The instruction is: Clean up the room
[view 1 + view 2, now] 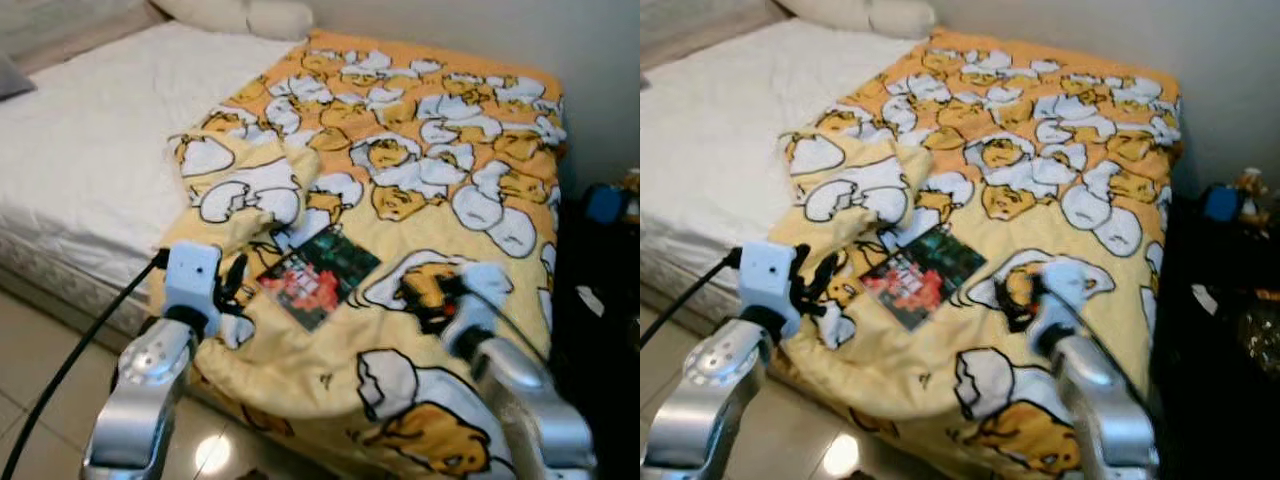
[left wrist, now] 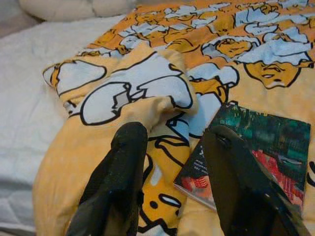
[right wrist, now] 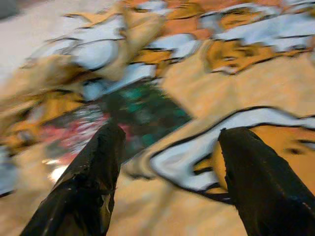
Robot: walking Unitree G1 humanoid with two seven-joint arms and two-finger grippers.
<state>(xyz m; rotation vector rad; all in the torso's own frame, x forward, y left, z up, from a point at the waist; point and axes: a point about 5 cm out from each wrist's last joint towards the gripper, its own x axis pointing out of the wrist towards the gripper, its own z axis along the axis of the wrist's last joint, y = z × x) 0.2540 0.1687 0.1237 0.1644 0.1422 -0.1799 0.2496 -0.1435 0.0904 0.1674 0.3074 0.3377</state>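
- Left eye view gives you a bed [image 1: 70,170] with a white sheet, and a yellow egg-print blanket [image 1: 440,170] covering its right half and hanging over the near edge.
- You have a book [image 1: 320,275] with a dark green and red cover lying flat on the blanket, near that edge, between your two arms.
- Your left gripper [image 2: 170,172] hovers just beside the book's left corner, fingers spread, holding nothing.
- Your right gripper [image 3: 170,167] hangs over the blanket to the book's right, also parted and empty; that view is blurred.
- A raised blanket fold [image 1: 255,190] sits just behind the book.
- Dark furniture [image 1: 600,300] crowds your right side; tiled floor [image 1: 30,350] lies open on your left.
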